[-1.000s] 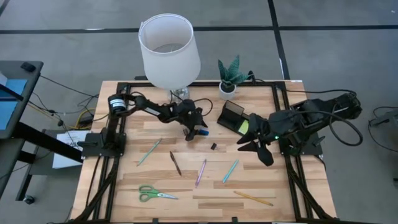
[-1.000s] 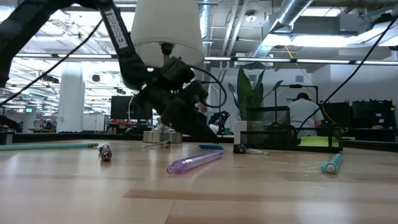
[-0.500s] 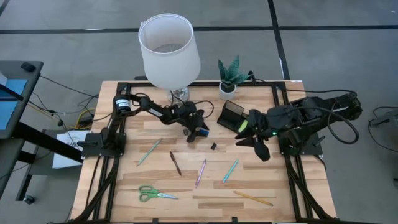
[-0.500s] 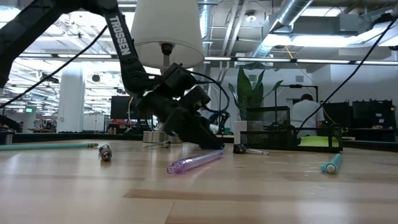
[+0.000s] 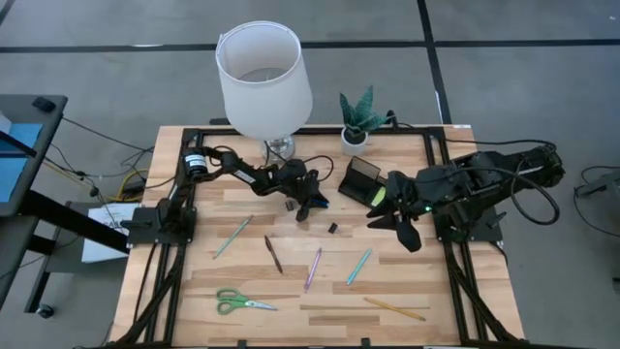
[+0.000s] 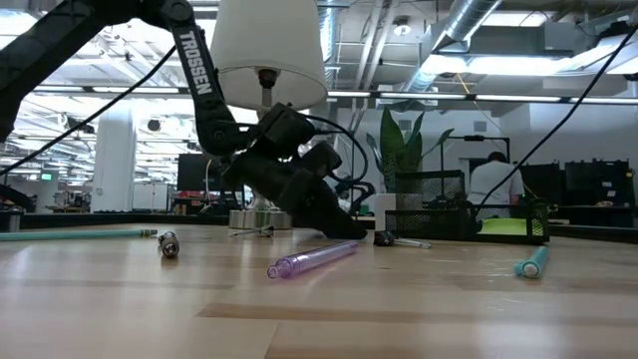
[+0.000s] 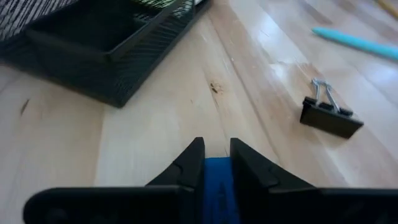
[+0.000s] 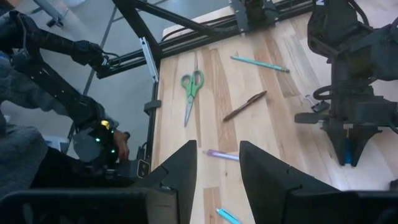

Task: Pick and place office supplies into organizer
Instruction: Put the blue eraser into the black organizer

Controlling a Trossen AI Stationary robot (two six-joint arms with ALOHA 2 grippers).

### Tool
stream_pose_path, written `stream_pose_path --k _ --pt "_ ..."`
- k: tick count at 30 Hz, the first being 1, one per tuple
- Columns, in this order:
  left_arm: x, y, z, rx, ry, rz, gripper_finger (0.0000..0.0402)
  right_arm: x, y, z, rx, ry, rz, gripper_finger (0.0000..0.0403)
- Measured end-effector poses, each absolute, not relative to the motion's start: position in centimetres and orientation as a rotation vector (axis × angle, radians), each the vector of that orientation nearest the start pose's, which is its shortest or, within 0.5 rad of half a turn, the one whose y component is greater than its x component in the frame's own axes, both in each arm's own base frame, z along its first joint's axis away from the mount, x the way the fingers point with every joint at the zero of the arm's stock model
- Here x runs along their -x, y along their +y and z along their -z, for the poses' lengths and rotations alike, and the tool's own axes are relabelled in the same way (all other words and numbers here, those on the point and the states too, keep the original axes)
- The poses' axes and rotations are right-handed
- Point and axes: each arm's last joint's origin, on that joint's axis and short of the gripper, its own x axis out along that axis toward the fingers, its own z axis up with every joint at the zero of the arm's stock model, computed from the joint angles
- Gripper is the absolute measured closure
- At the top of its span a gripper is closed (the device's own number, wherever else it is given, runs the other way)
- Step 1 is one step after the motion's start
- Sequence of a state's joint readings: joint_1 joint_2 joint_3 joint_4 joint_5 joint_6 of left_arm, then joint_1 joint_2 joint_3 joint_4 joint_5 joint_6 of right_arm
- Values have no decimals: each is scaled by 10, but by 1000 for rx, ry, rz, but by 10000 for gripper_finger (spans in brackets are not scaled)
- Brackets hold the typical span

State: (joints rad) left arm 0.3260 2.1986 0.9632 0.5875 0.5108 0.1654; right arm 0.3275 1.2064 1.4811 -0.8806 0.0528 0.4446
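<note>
2 fingers of the left gripper (image 7: 214, 163) are clamped on the blue eraser (image 7: 219, 186), low over the wood between the lamp base and the organizer (image 5: 365, 181). The wrist view shows the blue block pinched between the dark tips, with a black clip (image 7: 331, 116) lying just beyond and the organizer's mesh tray farther ahead. From above, the same gripper (image 5: 308, 204) sits just beside the organizer's near corner, and the eraser has not yet reached a compartment.

The right gripper (image 5: 402, 231) hovers beside the organizer's other side, fingers apart and holding nothing.

Little of the task looks done. A lime pad (image 5: 379, 197) rests in the organizer; I cannot tell what else is inside. Left on the table are 2 teal pens (image 5: 232, 236) (image 5: 359, 266), a brown pen (image 5: 274, 254), a purple pen (image 5: 313, 269), a yellow pencil (image 5: 394, 309), the scissors (image 5: 243, 302) and 2 clips (image 5: 332, 229), all well apart from the organizer except one clip. So at least 8 items remain, plus the eraser in hand.

The only readable writing is "TROSSEN" in white capitals along the left arm (image 6: 195, 60) in the low view. A lamp (image 5: 263, 79) and a potted plant (image 5: 357, 118) stand at the back edge.
</note>
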Motion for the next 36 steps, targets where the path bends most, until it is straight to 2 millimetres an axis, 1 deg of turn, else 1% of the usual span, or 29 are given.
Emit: stream_pose_path --k 3,6,8,11,12,15,18,19,20,22,25,27,31,33,34,36 --pt "-373 107 -59 158 549 196 360 -213 71 -419 -309 643 -130 289" --pt "-375 101 -79 136 524 144 361 -213 71 -419 -307 643 -131 289" --pt "-376 98 -95 123 500 147 364 -213 71 -419 -307 643 -131 289" --pt "-384 95 -132 79 381 166 365 -213 71 -419 -307 643 -132 289" --pt "-387 94 -141 67 353 170 365 -213 71 -419 -307 643 -132 289" --pt "-396 90 -157 6 324 177 365 -215 71 -418 -305 648 -131 289" --pt "-412 88 -179 -102 270 181 366 -217 72 -416 -300 658 -129 289" --pt "-417 87 -184 -145 272 189 367 -217 72 -416 -300 658 -129 289" --pt "-422 86 -185 -194 290 200 367 -218 72 -416 -300 660 -128 289" --pt "-430 84 -180 -294 344 226 367 -221 73 -414 -297 670 -126 289" --pt "-443 86 -179 -429 334 259 369 -222 76 -412 -274 679 -138 289" --pt "-451 91 -179 -444 320 280 370 -223 76 -412 -270 677 -141 289" --pt "-460 106 -164 -431 362 277 372 -225 77 -410 -268 684 -140 289" --pt "-465 115 -160 -447 351 275 382 -226 77 -410 -266 686 -140 289" --pt "-468 119 -159 -445 343 280 396 -226 77 -409 -265 687 -140 289" --pt "-473 126 -151 -433 351 287 397 -226 77 -410 -266 686 -140 289"
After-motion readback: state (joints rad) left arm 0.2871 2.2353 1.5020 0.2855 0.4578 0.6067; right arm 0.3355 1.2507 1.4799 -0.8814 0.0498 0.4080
